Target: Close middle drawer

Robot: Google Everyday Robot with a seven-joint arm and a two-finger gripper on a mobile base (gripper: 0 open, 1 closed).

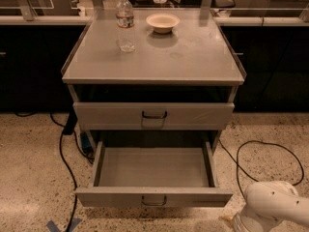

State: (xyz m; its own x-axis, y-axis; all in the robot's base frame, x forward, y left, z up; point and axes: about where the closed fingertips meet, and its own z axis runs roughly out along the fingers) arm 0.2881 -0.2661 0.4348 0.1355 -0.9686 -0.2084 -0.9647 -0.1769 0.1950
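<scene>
The middle drawer [153,168] is pulled far out of the grey metal cabinet. It is a deep rectangular tray with nothing inside, and its low front panel carries a small dark loop handle [154,200]. A white rounded arm segment [274,208] shows at the bottom right corner, just right of the drawer's front right corner and apart from it. My gripper itself is out of view.
Above the open drawer sits a shut drawer [153,115] with a loop handle. A water bottle [125,22] and a small bowl [162,21] stand on the cabinet top [193,57]. Black cables [67,163] run over the speckled floor on both sides.
</scene>
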